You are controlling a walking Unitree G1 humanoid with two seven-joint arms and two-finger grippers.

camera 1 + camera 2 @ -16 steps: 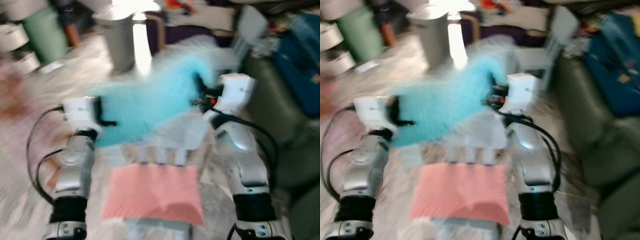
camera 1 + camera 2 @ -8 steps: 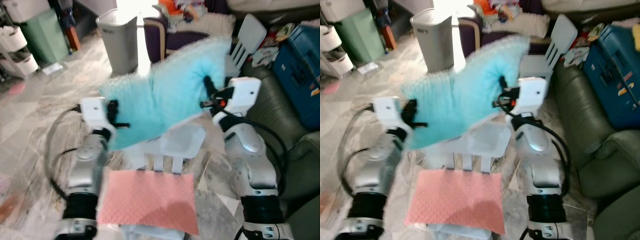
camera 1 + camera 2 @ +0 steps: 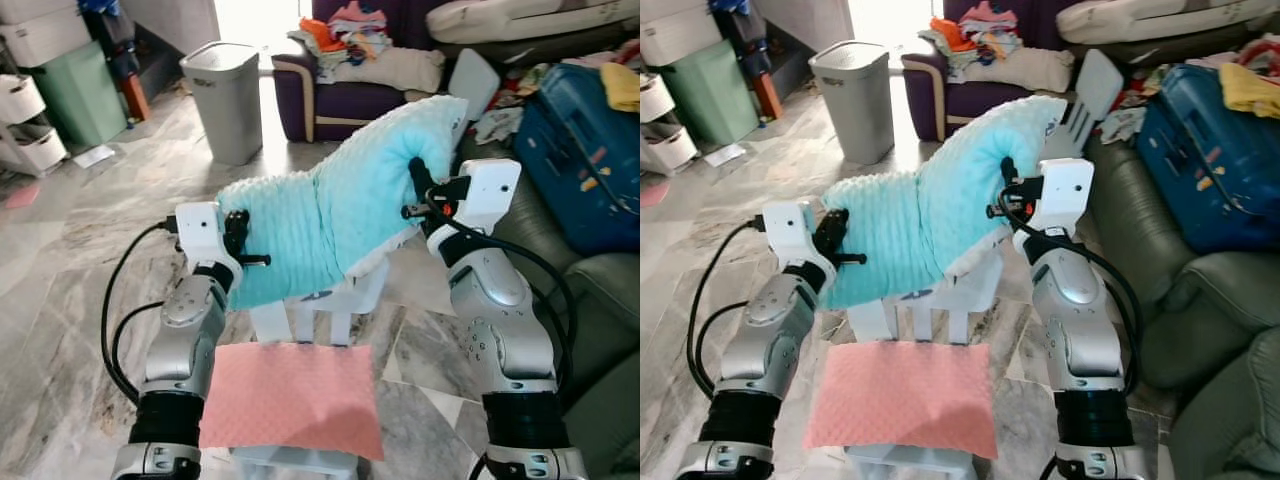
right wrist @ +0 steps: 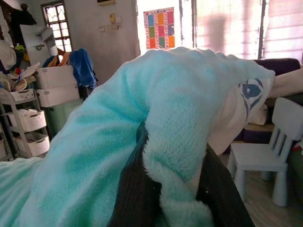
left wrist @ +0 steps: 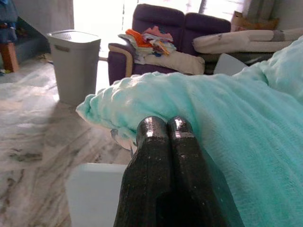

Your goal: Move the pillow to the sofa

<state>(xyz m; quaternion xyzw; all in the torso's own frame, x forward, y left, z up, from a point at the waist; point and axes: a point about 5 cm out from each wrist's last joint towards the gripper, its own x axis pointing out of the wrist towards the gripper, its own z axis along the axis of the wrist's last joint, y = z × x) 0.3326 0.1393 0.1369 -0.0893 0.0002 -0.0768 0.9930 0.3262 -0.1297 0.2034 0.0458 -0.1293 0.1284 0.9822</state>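
At the far left, white drawers (image 3: 22, 120) and a green bin (image 3: 78, 90) stand against the wall on a grey marble floor (image 3: 70, 250). A grey trash can (image 3: 222, 100) stands further in, beside a purple sofa (image 3: 330, 100) heaped with clothes (image 3: 350, 40).

The left gripper (image 3: 250, 245) is clamped on the lower left edge of the pillow (image 3: 320, 220), its 2 fingers (image 5: 163, 161) pressed together over the turquoise fabric in the left wrist view. The pillow is held up in the air between both arms, above a small white chair (image 3: 320, 310), its right end raised higher than its left. A pink cloth (image 3: 290, 395) lies on the seat of that chair.

The right gripper (image 3: 418, 190) grips the pillow's upper right part; in the right wrist view its fingers (image 4: 135, 189) sit on either side of a bunched fold. A 2nd white chair (image 3: 470, 85) stands behind the pillow.

To the right is a dark green sofa (image 3: 1200, 300), with a blue suitcase (image 3: 580, 150) on it near the back. The pillow is near the sofa, not on it.
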